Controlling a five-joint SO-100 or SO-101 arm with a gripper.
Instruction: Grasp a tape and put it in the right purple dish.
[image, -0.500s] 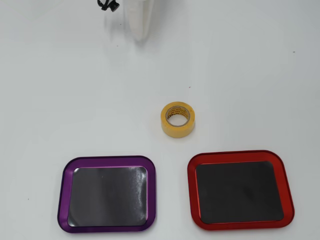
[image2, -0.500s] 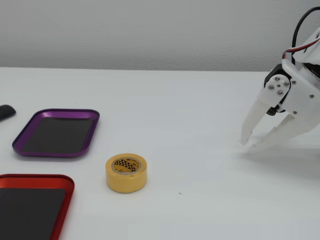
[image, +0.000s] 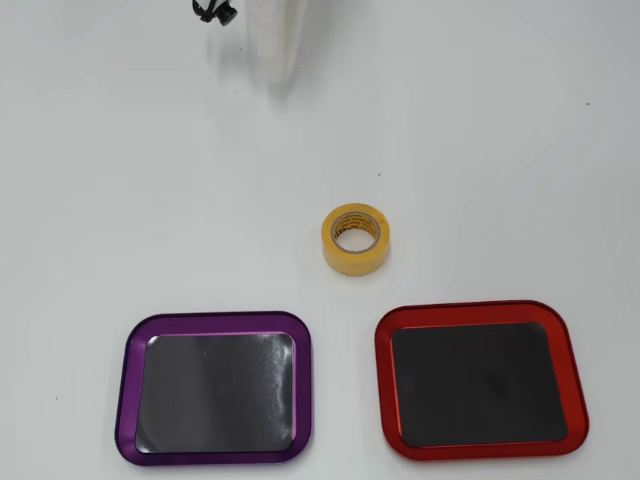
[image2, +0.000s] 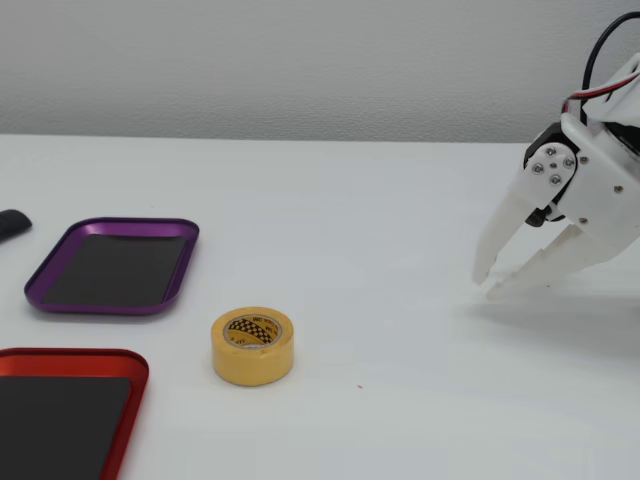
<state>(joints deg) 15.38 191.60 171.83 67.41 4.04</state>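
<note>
The yellow tape roll (image: 356, 240) lies flat on the white table, hole up, just above the gap between the two trays; it also shows in the fixed view (image2: 253, 345). The purple dish (image: 125, 390) is at lower left in the overhead view and empty; in the fixed view its rim (image2: 100, 308) is at left. My white gripper (image2: 488, 287) hovers low over the table at right, far from the tape, empty, its fingertips a narrow gap apart. In the overhead view it is a blurred white shape (image: 278, 75) at the top.
A red-rimmed tray (image: 381, 380) of the same shape sits at lower right in the overhead view and at lower left in the fixed view (image2: 75, 355). A small black object (image2: 12, 222) lies at the left edge. A black cable clip (image: 213, 12) shows at the top.
</note>
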